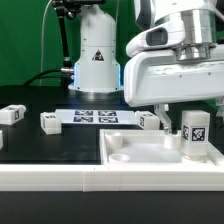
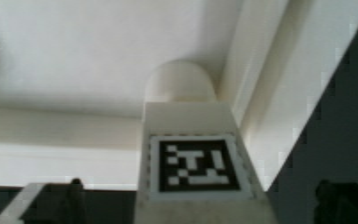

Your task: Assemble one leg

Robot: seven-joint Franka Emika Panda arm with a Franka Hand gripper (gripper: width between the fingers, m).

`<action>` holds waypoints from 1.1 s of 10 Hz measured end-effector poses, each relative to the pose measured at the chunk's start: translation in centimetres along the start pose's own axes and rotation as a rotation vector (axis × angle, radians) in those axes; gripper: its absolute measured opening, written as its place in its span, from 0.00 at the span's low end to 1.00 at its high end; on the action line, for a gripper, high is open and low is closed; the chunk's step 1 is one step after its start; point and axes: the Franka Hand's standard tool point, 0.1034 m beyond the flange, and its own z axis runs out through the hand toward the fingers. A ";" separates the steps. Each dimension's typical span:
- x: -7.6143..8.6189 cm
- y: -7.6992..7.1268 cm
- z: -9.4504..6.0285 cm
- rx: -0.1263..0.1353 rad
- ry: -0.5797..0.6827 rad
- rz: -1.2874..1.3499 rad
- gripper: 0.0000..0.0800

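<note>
A leg [image 1: 193, 135], a small white post with a black-and-white tag, stands upright on the large white panel [image 1: 125, 152] near its corner at the exterior view's right. My gripper [image 1: 188, 112] hangs right above it. In the wrist view the leg [image 2: 190, 110] lies between my two dark fingertips [image 2: 51, 203], with a gap on each side, so the gripper [image 2: 197, 203] is open around it and does not touch it. The panel [image 2: 69, 120] fills the view behind the leg.
Three more legs lie on the black table: one [image 1: 12, 115] at the exterior view's left, one [image 1: 50, 121] beside it, one [image 1: 148, 121] behind the panel. The marker board [image 1: 95, 117] lies in front of the robot base [image 1: 97, 60].
</note>
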 end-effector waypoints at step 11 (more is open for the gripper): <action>0.1 0.0 -0.4 0.023 -0.138 0.022 0.37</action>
